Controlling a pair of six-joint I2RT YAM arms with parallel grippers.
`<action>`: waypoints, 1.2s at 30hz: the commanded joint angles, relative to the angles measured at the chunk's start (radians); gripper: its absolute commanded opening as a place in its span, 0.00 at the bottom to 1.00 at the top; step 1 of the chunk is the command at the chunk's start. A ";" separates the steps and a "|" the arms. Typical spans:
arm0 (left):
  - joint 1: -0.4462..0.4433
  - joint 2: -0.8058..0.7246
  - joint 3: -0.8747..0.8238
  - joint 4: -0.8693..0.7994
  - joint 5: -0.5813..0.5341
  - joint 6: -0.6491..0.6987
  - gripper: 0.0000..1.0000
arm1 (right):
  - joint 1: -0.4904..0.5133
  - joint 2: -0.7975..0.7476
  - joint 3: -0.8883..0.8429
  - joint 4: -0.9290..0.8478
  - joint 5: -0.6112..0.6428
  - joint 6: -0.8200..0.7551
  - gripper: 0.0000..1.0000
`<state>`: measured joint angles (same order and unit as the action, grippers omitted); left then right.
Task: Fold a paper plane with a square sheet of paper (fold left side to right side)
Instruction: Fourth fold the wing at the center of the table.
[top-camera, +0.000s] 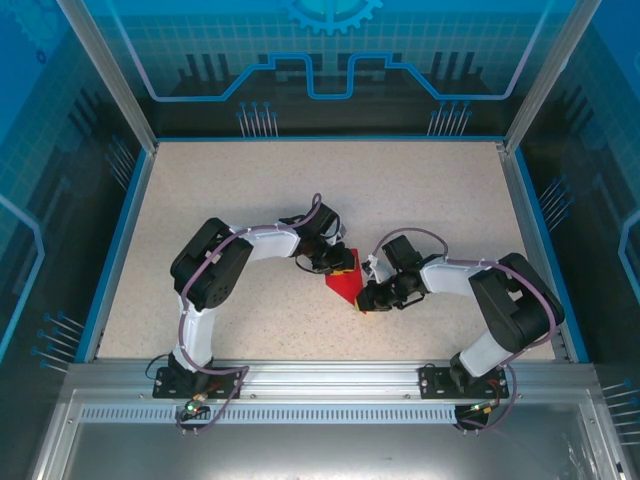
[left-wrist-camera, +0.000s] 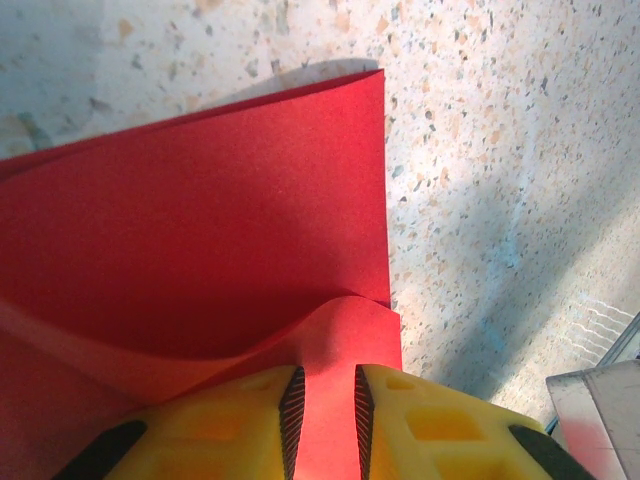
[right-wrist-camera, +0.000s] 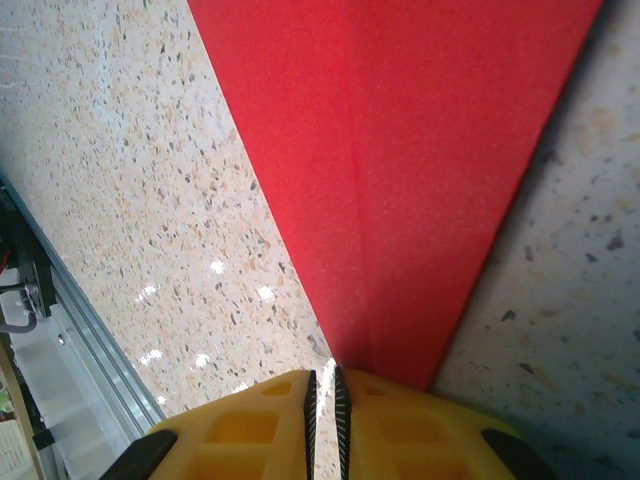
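Top external view: the paper (top-camera: 343, 287), already folded to a creased point, lies on the worktop (top-camera: 250, 200) between the left gripper (top-camera: 338, 267), part open and pressing on it, and the right gripper (top-camera: 362, 300), part open at its tip. Wing folds likely remain.

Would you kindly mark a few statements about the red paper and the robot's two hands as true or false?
1. The red paper lies near the middle of the table. True.
2. The left hand is pressing on the paper. True.
3. The right hand hangs wide open over bare table. False: it is part open at the paper's narrow pointed end.
4. The paper is a flat, unfolded square. False: it is folded, with stacked layers and a centre crease.
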<state>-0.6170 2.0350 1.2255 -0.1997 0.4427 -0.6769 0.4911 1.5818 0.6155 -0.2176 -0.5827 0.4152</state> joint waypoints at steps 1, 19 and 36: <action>0.022 0.033 -0.054 -0.099 -0.096 0.028 0.25 | 0.024 -0.004 -0.033 -0.159 0.005 -0.015 0.16; 0.023 0.033 -0.048 -0.101 -0.093 0.026 0.25 | 0.023 -0.081 -0.003 -0.160 0.016 -0.007 0.16; 0.023 0.028 -0.049 -0.099 -0.091 0.027 0.25 | 0.024 -0.083 0.064 -0.100 -0.045 0.049 0.15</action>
<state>-0.6159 2.0335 1.2221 -0.1970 0.4461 -0.6769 0.5041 1.5055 0.6567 -0.3229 -0.5972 0.4480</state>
